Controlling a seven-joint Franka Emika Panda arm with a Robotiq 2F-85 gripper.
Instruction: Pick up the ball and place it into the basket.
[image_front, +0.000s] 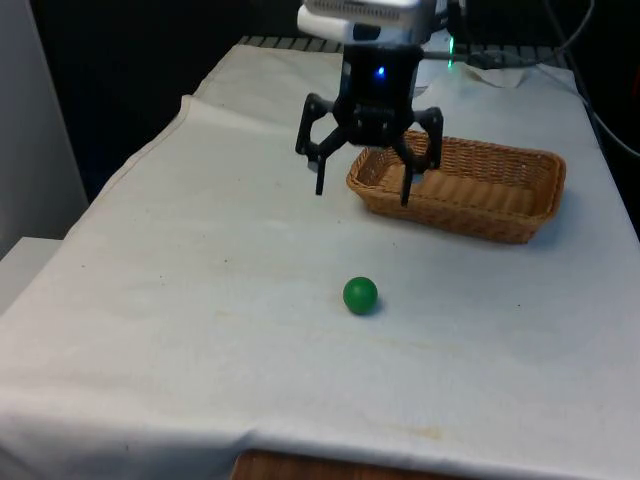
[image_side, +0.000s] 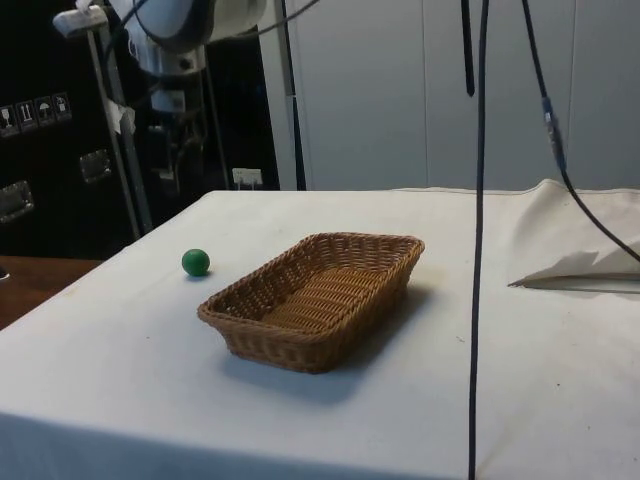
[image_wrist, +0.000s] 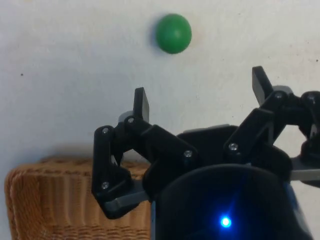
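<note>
Hand (image_front: 362, 190) spread wide, empty, hovering above the table (image_front: 200, 300) by the basket's (image_front: 500, 195) near corner. Green ball (image_front: 360, 295) sits loose on the cloth, nearer the front camera than the hand, apparently almost straight ahead of the fingers; needs forward-and-down reach.

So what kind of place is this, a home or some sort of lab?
Most likely a robotics lab or test bench, not a home. A gripper hangs open above a table draped in white cloth, cables dangle past it, and just a green ball and a wicker basket are laid out.
</note>
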